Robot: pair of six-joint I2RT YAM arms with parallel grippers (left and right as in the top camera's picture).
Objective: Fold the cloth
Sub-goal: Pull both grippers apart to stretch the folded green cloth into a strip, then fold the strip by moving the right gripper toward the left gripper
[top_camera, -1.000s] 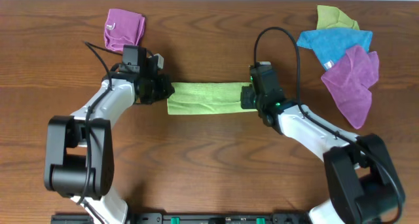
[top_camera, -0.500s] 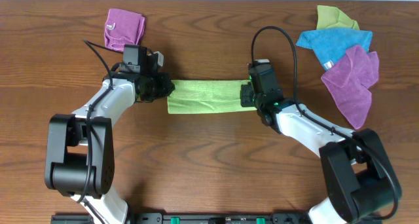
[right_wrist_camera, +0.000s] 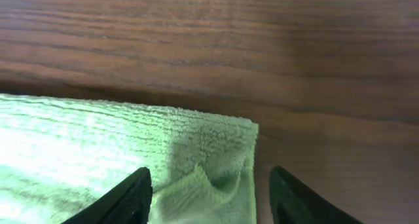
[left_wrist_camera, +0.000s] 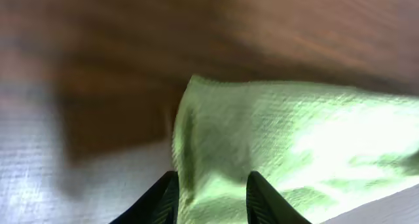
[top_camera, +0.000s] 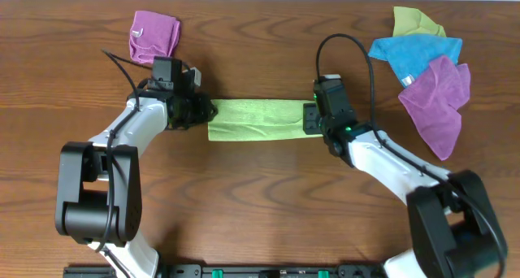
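A lime-green cloth (top_camera: 256, 119) lies flat on the wooden table as a long folded strip. My left gripper (top_camera: 205, 111) is at its left end. In the left wrist view the fingers (left_wrist_camera: 163, 199) stand apart, with the cloth (left_wrist_camera: 294, 139) bunched between them and not pinched. My right gripper (top_camera: 309, 118) is at the strip's right end. Its jaws (right_wrist_camera: 209, 198) are spread wide over the corner of the cloth (right_wrist_camera: 98, 139), which lies loose with a small wrinkle.
A folded purple cloth (top_camera: 154, 34) lies at the back left. At the back right is a pile of cloths: yellow-green (top_camera: 414, 22), blue (top_camera: 414, 52) and purple (top_camera: 439, 99). Bare wood surrounds the strip.
Both grippers have opened and let go of the ends of the green cloth. The right gripper has shifted slightly to the right. The cloth stays flat.
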